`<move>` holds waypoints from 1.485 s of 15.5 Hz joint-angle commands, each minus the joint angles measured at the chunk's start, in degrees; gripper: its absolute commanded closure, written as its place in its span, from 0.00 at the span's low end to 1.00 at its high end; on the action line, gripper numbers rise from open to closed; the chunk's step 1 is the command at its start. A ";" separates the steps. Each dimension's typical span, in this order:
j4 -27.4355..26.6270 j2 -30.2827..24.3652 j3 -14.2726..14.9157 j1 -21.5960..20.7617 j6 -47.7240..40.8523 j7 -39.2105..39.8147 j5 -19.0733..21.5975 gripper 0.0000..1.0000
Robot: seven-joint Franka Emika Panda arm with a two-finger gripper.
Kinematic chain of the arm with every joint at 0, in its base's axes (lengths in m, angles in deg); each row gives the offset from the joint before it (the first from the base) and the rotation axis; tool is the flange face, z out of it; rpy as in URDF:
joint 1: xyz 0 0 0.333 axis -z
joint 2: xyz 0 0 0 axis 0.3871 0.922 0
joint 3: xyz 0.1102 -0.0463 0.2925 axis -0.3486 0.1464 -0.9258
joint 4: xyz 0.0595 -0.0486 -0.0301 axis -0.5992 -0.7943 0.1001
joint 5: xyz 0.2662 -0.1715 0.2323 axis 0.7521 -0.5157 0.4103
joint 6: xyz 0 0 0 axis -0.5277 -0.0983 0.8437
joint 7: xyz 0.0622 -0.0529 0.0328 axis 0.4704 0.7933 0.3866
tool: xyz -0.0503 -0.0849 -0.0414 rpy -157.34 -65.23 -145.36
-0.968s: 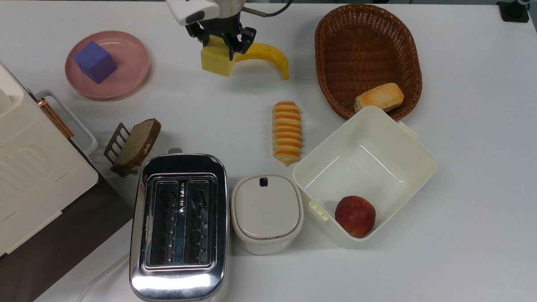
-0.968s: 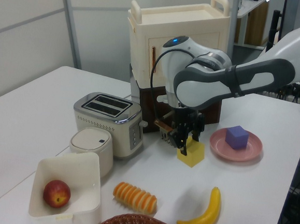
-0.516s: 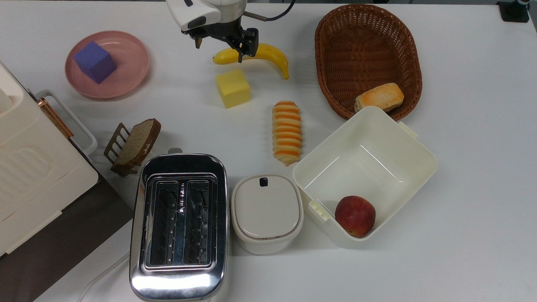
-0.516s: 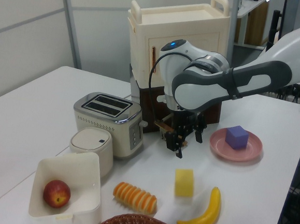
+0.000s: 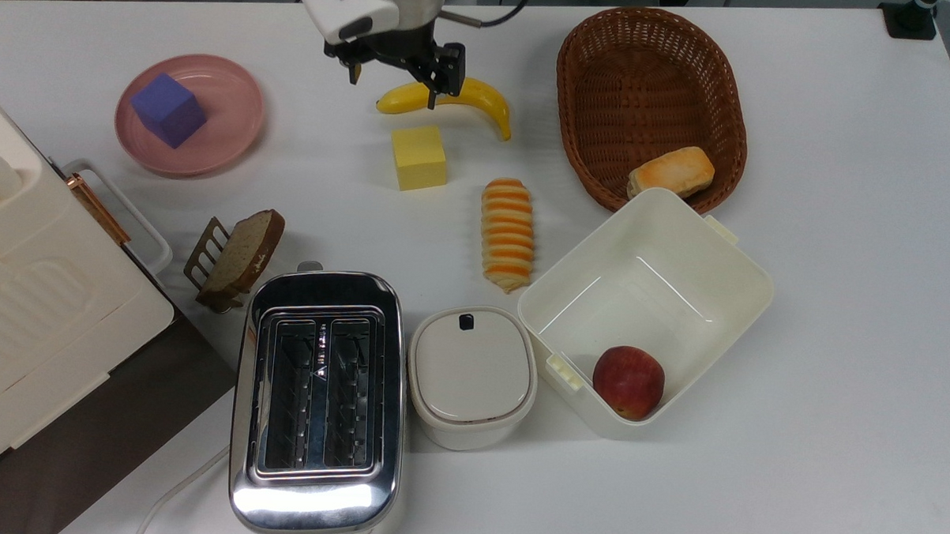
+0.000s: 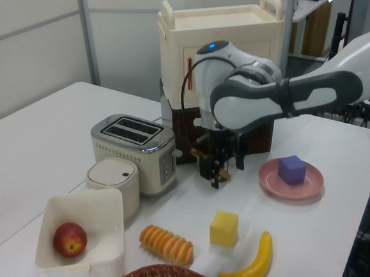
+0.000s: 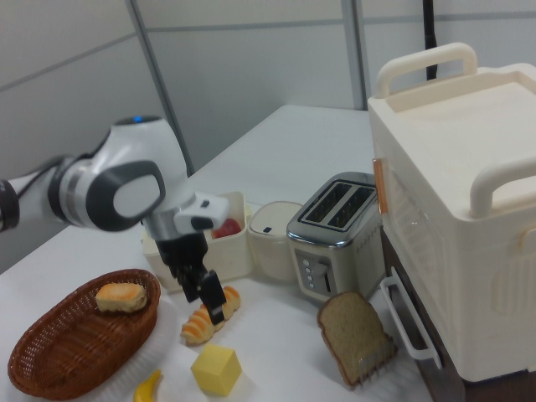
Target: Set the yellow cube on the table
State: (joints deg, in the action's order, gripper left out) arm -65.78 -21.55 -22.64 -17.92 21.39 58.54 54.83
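In the top view, the gripper (image 5: 393,74) hangs spread wide and empty above the banana (image 5: 449,100); the yellow cube (image 5: 419,157) sits flat on the white surface (image 5: 838,272) just below it in the picture, apart from the fingers, so the placing looks done.

In the left view, the gripper (image 6: 224,172) hovers raised, the yellow cube (image 6: 224,228) resting below and nearer the camera.

In the right view, the yellow cube (image 7: 216,369) lies nearer the camera than the gripper (image 7: 203,299). No readable writing appears anywhere.
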 commanded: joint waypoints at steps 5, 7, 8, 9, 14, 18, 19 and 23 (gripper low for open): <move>13.23 -1.19 13.07 -8.79 -7.63 4.72 2.25 0.00; 14.74 -1.71 15.90 -10.48 -8.25 6.20 6.11 0.00; 14.92 -2.42 16.69 -10.57 -8.34 8.74 7.26 0.00; 15.18 -2.77 17.13 -10.48 -8.60 11.90 7.71 0.00; 20.19 -1.98 17.05 -10.22 -15.11 17.38 8.06 0.00; 20.19 -2.51 17.05 -10.22 -17.82 17.47 7.27 0.00; 20.28 -2.60 17.05 -10.13 -18.79 17.55 7.18 0.00; 20.19 -2.34 17.05 -10.13 -18.98 17.47 7.27 0.00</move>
State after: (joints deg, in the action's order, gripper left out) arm -46.05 -23.55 -6.42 -27.23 4.04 74.87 61.68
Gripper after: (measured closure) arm 0.000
